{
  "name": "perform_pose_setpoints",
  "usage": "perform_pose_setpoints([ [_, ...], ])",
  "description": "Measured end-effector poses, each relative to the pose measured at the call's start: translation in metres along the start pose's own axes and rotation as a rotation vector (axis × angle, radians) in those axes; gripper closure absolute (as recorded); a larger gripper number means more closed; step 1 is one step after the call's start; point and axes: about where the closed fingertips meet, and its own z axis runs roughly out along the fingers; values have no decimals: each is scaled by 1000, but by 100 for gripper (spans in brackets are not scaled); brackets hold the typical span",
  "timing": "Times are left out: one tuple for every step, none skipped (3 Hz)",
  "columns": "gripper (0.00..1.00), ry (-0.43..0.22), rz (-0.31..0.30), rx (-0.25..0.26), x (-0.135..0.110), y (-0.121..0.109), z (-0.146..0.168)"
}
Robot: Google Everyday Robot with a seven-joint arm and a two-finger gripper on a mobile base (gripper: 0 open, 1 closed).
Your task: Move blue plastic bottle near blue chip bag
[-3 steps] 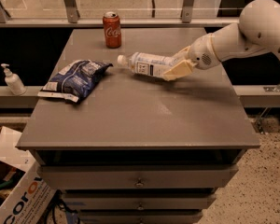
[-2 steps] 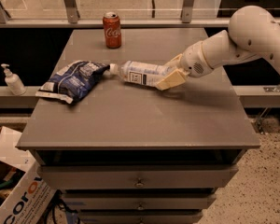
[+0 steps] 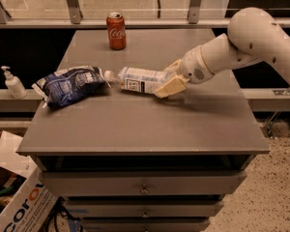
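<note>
The blue plastic bottle lies on its side on the grey cabinet top, its white cap pointing left and touching or almost touching the blue chip bag. The crinkled dark blue bag lies at the left of the top. My gripper comes in from the right on a white arm and is shut on the bottle's base end, one beige finger in front of the bottle and one behind it.
A red Coca-Cola can stands at the back of the top. A small white pump bottle stands on a ledge to the left. A cardboard box sits on the floor at lower left. Railing posts run behind.
My gripper has carried the bottle to the left and slightly toward the front, bringing its cap up to the chip bag. The bag has been nudged slightly to the left; the can has not moved.
</note>
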Motion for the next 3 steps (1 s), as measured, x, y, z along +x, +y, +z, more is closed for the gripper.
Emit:
perform_pose_setpoints([
  [74, 3, -8, -15, -3, 7, 4],
  [51, 3, -8, -15, -4, 7, 3],
  [28, 4, -13, -26, -5, 12, 6],
])
